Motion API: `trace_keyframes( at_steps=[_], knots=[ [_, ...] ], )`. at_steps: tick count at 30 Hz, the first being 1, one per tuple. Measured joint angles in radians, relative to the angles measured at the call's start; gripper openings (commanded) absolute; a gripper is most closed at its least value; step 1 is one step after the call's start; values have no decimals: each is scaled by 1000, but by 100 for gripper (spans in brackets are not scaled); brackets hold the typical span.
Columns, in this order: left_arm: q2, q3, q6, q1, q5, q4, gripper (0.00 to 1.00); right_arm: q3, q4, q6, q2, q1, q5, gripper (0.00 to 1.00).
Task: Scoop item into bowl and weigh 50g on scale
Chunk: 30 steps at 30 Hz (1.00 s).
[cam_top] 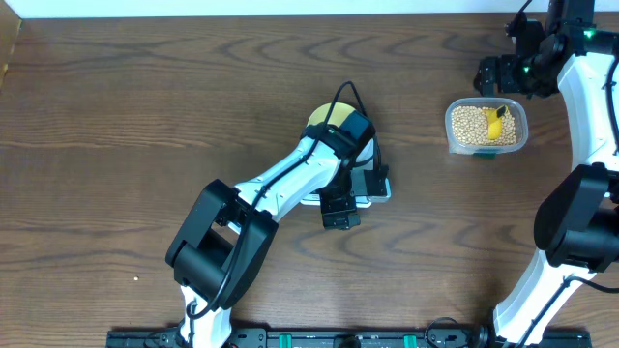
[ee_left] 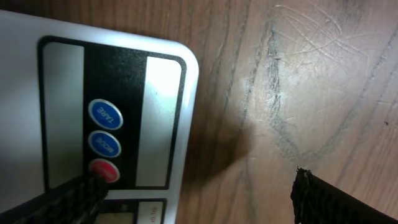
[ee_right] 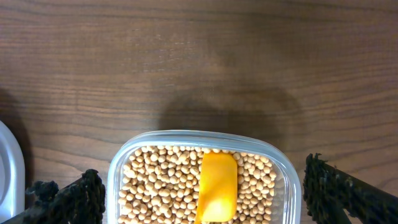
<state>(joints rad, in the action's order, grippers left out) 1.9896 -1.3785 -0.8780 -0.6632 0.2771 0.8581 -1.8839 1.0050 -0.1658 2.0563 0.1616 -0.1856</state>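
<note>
The beans (cam_top: 471,123) fill a clear plastic tub (cam_top: 486,148) at the right, with a yellow scoop (cam_top: 496,124) lying in them. In the right wrist view the beans (ee_right: 155,186) and scoop (ee_right: 217,183) lie between my right gripper's (ee_right: 205,202) open fingers, which straddle the tub (ee_right: 124,155). The right gripper (cam_top: 503,75) hovers at the tub's far side. The white scale (cam_top: 379,189) is mid-table, mostly under my left arm. The yellow-green bowl (cam_top: 324,117) peeks out behind the arm. My left gripper (ee_left: 199,199) is open, one finger over the scale's (ee_left: 174,62) red button (ee_left: 107,169).
Blue TARE (ee_left: 105,114) and MODE (ee_left: 104,144) buttons sit beside the red one. A white rounded edge (ee_right: 7,174) shows at the left of the right wrist view. Bare wooden tabletop (cam_top: 145,106) surrounds everything.
</note>
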Motion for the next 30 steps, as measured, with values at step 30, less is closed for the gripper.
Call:
trace_keyframes(
  at_steps=[30],
  knots=[
    [-7, 12, 37, -34, -4, 16, 98, 0, 0, 0, 0, 0, 0, 99]
  ],
)
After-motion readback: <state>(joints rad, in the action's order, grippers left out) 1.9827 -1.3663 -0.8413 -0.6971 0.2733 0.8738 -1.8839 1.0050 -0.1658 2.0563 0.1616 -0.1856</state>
